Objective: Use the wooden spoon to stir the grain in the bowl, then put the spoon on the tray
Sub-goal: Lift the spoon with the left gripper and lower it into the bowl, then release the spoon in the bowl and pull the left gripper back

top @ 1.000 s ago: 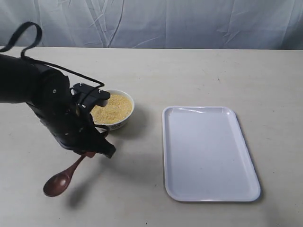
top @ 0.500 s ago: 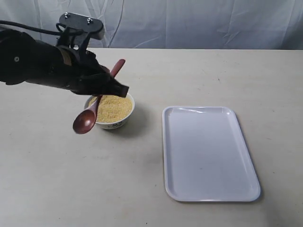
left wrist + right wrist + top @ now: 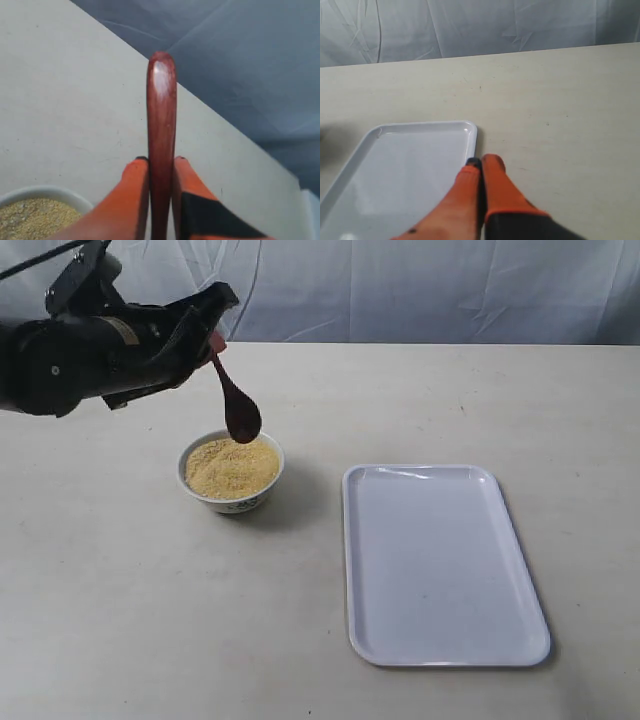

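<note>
My left gripper [image 3: 213, 337] is shut on the handle of the wooden spoon [image 3: 236, 400], which hangs with its oval head just above the far rim of the bowl [image 3: 231, 498]. The grain [image 3: 233, 467] fills the small white bowl as a yellow-tan mound. In the left wrist view the spoon handle [image 3: 161, 130] sticks out between the orange fingers [image 3: 131, 200], with the bowl rim [image 3: 45, 192] and grain [image 3: 30, 220] in the corner. The white tray [image 3: 440, 560] lies empty to the right of the bowl. My right gripper [image 3: 481, 162] is shut and empty beside the tray [image 3: 405, 170].
A wrinkled pale cloth backdrop [image 3: 400, 290] hangs behind the table's far edge. The beige tabletop [image 3: 150, 620] stretches around bowl and tray. The right arm does not show in the exterior view.
The left arm has lifted the spoon from low in front of the bowl, swung it up and back, and now holds it head-down over the bowl's far side.
</note>
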You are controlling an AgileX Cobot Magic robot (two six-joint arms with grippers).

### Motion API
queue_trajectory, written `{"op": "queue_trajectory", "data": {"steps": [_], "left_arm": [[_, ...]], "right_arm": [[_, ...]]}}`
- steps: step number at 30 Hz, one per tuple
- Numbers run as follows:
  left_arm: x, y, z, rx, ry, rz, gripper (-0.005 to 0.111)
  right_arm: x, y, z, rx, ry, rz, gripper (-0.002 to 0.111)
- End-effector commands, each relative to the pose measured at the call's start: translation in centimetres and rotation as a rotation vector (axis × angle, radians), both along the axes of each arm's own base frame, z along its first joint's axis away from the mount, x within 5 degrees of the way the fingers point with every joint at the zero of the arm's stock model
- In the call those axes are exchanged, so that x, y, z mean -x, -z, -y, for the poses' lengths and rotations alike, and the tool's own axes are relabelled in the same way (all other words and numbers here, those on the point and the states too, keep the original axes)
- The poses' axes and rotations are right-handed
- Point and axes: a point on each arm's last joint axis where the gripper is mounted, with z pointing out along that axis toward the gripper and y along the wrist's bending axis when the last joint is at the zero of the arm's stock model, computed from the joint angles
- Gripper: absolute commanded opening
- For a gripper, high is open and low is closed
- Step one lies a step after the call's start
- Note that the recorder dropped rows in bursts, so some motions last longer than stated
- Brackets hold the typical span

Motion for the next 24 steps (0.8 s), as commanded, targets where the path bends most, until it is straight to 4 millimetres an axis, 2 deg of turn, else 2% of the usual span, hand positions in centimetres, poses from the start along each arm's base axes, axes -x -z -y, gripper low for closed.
{"op": "queue_trajectory", "data": {"steps": [1,6,13,24], "left_arm": [[-0.6,2.7,-0.7,0.157,-0.191,-0.068,0.000],[-0.4,4.9,-1.3,0.170,-0.276,-0.114,0.000],[-0.5,7.3,-1.2,0.134,-0.284,-0.177,0.000],[-0.4,7.9,-1.2,0.123,-0.290,-0.219,0.000]], "right_arm": [[0.0,0.0,0.0,0.000,-0.003,0.010,0.000],[0.0,0.0,0.0,0.000,-0.003,0.010,0.000],[0.0,0.0,0.0,0.000,-0.003,0.010,0.000],[0.0,0.0,0.0,0.000,-0.003,0.010,0.000]]}}
